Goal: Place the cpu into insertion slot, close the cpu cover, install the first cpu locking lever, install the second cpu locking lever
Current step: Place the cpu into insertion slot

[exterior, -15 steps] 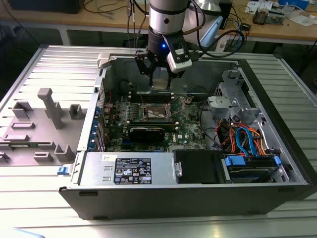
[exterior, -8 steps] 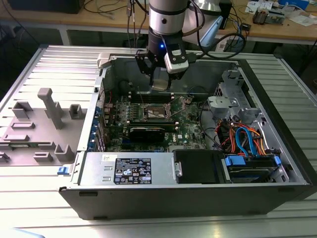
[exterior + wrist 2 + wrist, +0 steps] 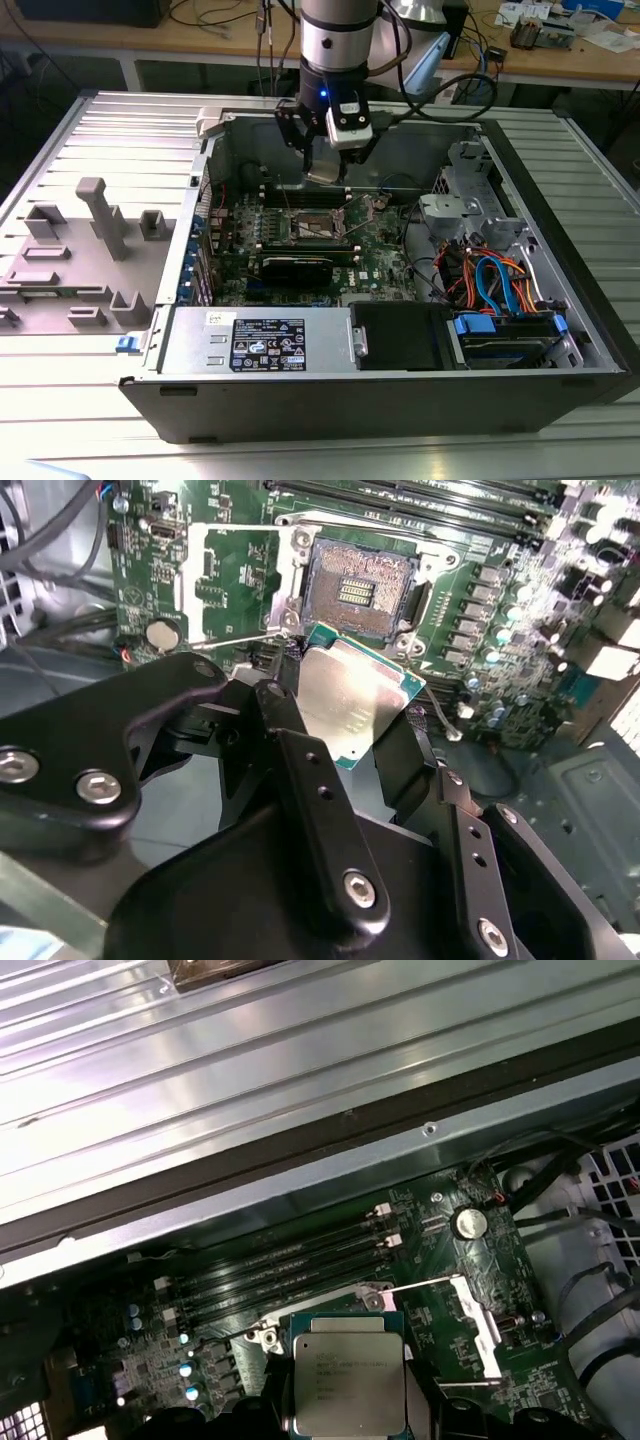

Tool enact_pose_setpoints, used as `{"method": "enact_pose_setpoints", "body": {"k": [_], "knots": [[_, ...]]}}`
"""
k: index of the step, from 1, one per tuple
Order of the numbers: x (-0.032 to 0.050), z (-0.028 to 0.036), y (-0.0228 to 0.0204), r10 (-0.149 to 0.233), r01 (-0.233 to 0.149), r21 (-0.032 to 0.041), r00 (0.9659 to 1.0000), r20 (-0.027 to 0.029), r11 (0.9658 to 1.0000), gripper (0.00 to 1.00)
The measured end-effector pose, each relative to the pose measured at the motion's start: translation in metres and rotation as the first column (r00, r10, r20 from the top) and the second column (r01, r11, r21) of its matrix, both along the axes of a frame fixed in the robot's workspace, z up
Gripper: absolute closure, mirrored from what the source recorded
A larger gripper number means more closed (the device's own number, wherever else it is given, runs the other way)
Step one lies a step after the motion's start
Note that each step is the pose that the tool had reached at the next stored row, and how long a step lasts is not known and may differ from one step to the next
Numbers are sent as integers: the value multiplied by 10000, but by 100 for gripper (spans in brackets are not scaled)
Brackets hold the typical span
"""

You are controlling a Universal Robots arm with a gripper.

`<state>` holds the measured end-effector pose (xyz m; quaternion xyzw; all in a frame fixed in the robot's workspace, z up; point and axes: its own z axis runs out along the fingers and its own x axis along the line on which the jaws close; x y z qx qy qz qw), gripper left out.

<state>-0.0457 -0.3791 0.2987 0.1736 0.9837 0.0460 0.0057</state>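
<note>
My gripper (image 3: 325,168) hangs inside the open computer case, shut on the cpu (image 3: 350,702), a flat square chip with a dull silver top and a green edge. Black fingers (image 3: 300,770) press on two opposite sides of the chip. The cpu (image 3: 348,1375) hovers just above the green motherboard, beside and partly over the insertion slot (image 3: 360,583). The slot is uncovered, with a dark centre and a silvery rim. The cpu cover (image 3: 240,580), a thin silvery frame, stands swung open to one side of the slot. In the exterior view the slot (image 3: 318,226) lies just below the gripper.
Long black memory slots (image 3: 290,1255) run beside the socket, and a coin battery (image 3: 466,1223) sits near the open cover. A power supply (image 3: 260,340) and a drive cage with blue and orange cables (image 3: 500,290) line the case's near side. A grey fixture (image 3: 90,240) stands at the exterior view's left.
</note>
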Motion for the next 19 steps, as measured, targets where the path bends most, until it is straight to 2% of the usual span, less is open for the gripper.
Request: {"method": "enact_pose_setpoints", "body": {"k": [3, 8, 11, 12, 16, 18, 19], "knots": [[0, -2, 0, -365, 365, -2, 9993, 0, 9993, 46], [0, -4, 0, -1034, 1034, 0, 9946, 0, 9946, 46], [0, -5, 0, -1472, 1472, 0, 9891, 0, 9891, 46], [0, -6, 0, -1677, 1677, 0, 9858, 0, 9858, 46], [0, -7, 0, -2160, 2160, 0, 9764, 1, 9764, 46], [0, -7, 0, -2396, 2396, 0, 9709, 0, 9709, 46], [0, -8, 0, -2562, 2562, 0, 9666, 1, 9666, 46]]}}
